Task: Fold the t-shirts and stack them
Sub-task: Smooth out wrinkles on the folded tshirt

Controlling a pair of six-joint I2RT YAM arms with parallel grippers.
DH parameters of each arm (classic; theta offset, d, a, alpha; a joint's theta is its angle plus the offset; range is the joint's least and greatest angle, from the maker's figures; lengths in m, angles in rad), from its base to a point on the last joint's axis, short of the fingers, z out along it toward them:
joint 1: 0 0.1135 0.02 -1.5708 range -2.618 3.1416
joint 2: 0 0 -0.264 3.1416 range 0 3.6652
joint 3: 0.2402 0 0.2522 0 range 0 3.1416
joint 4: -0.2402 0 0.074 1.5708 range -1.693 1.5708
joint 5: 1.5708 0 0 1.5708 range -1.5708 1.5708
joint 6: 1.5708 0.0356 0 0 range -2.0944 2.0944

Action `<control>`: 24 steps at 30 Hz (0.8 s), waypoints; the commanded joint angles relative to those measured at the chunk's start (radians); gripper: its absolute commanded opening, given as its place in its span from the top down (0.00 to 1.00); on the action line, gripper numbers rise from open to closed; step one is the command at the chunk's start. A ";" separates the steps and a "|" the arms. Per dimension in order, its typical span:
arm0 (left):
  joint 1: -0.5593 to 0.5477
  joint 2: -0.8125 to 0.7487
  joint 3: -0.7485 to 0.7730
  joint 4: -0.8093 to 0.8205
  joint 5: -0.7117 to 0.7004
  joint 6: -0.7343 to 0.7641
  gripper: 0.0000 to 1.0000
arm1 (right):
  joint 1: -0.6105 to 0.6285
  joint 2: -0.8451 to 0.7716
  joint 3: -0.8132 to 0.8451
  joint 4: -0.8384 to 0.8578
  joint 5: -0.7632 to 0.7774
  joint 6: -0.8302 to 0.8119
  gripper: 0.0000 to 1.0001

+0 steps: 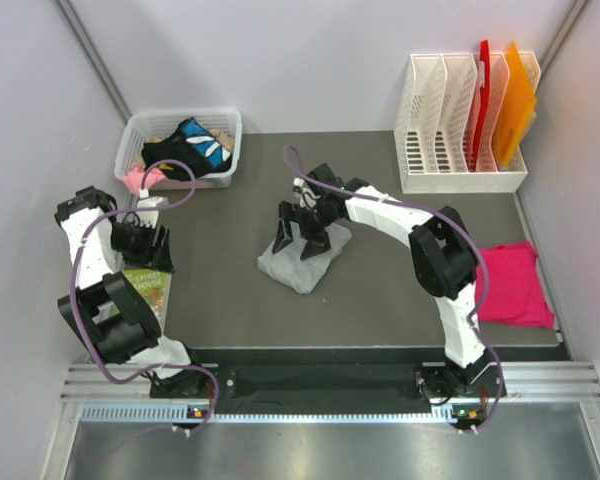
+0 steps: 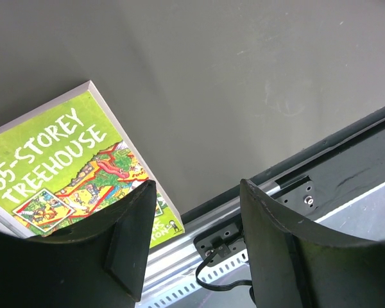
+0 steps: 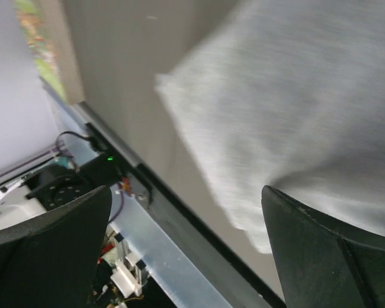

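Observation:
A light heather-grey t-shirt (image 1: pixel 292 270), folded into a small bundle, lies in the middle of the dark mat. My right gripper (image 1: pixel 300 243) hangs open just over its far side. In the right wrist view the grey t-shirt (image 3: pixel 295 109) fills the upper right, and the right gripper (image 3: pixel 186 192) has one finger above the cloth with nothing between the jaws. A magenta-pink t-shirt (image 1: pixel 515 285) lies folded flat at the mat's right edge. My left gripper (image 1: pixel 155 255) stands open at the far left above a book, holding nothing; the wrist view shows it (image 2: pixel 196 192) over the book's edge.
A green picture book (image 1: pixel 145 290) (image 2: pixel 58 167) lies at the mat's left front corner. At the back left a white basket (image 1: pixel 135 135) holds more clothes. A white file rack (image 1: pixel 450 175) with red and orange folders stands back right. The metal rail (image 1: pixel 320 385) runs along the front.

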 commanded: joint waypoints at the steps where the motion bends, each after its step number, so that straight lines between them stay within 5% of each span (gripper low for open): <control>1: 0.004 -0.013 0.006 -0.165 0.053 0.011 0.40 | 0.102 -0.049 0.122 0.027 -0.032 0.043 0.00; 18: 0.005 -0.023 0.011 -0.166 0.022 0.021 0.40 | 0.148 0.150 0.020 0.197 -0.105 0.114 0.00; 24: 0.004 -0.020 0.035 -0.166 0.025 0.020 0.40 | 0.146 0.123 0.124 0.165 -0.140 0.119 0.00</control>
